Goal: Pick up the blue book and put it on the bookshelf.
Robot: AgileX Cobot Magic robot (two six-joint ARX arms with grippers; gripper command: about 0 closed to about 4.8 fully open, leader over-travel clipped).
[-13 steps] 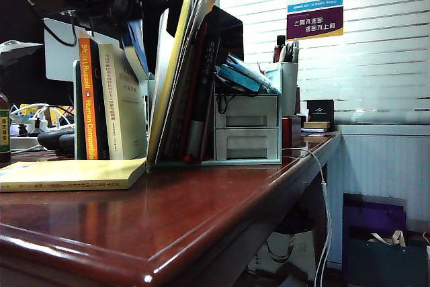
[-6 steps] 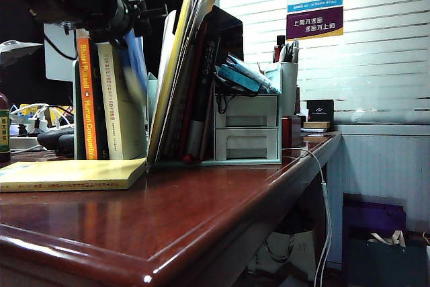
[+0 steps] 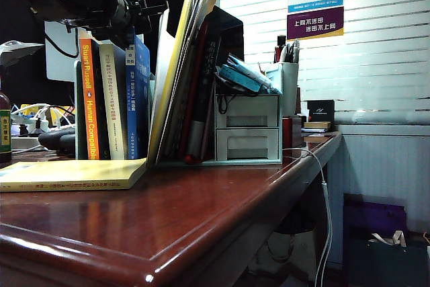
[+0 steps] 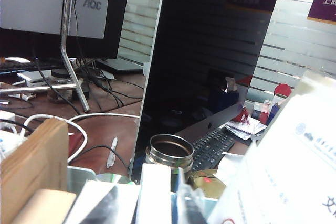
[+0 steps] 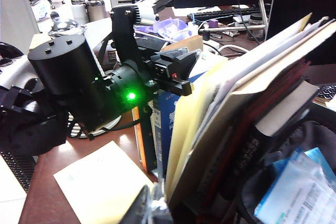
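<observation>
The blue book (image 3: 139,99) stands upright in the bookshelf (image 3: 228,162), between a cream-spined book and the leaning folders. My left gripper (image 3: 149,13) hovers right over its top edge. In the right wrist view the left gripper (image 5: 181,72) sits just above the blue book (image 5: 164,114). The left wrist view shows the left gripper (image 4: 152,205) open, its fingers (image 4: 110,203) standing apart from the book's white page edge (image 4: 154,192). My right gripper (image 5: 152,208) is outside the exterior view, over the desk.
A pale-yellow paperback (image 3: 70,174) lies flat on the wooden desk in front of the shelf. An orange-spined book (image 3: 87,105) stands at the shelf's left end. A grey two-drawer box (image 3: 246,129) and a pen cup (image 3: 287,75) are to the right. A metal mug (image 4: 169,150) and monitor (image 4: 205,51) stand behind.
The blue book went from tilted high under my left gripper to standing upright in the shelf. The left jaws have parted from it. The right arm stayed still.
</observation>
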